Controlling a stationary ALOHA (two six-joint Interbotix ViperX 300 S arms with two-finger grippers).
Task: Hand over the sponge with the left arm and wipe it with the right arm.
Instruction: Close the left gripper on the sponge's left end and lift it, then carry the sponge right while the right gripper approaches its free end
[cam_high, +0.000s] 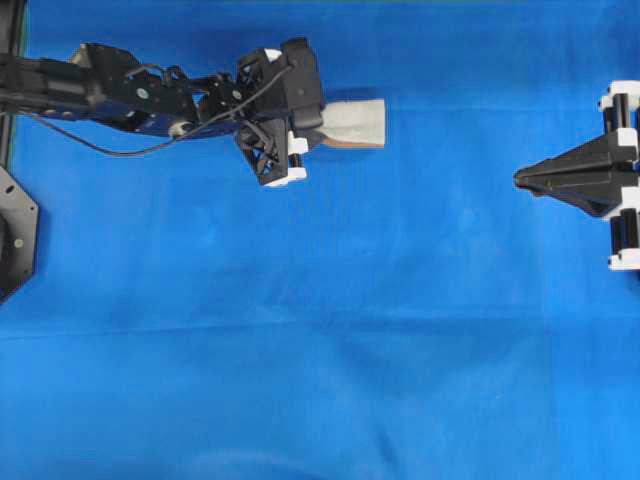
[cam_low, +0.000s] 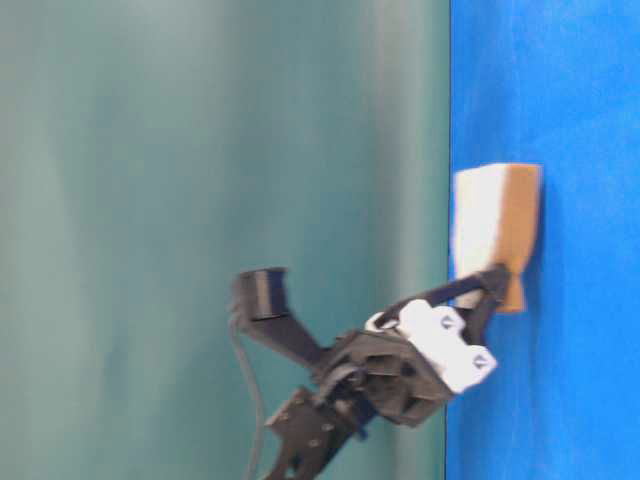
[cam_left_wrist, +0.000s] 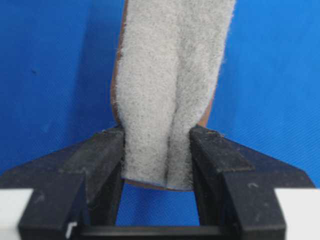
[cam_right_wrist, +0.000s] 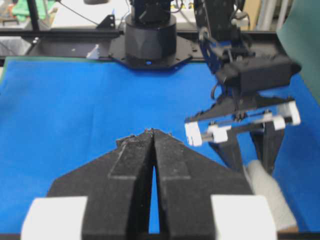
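The sponge is held just above the blue cloth at the upper middle, its grey-white fuzzy face up and a thin orange-brown layer beneath. My left gripper is shut on its near end. In the left wrist view both fingers press the sponge from the sides, and a crease runs down its fuzzy face. My right gripper rests at the right edge, far from the sponge, pointing left. Its fingers are shut with nothing between them. From the right wrist view, the left gripper stands over the sponge.
Blue cloth covers the whole table. The left arm's black base plate sits at the left edge. A teal wall stands behind the table. Black frame rails and another arm base line the far side.
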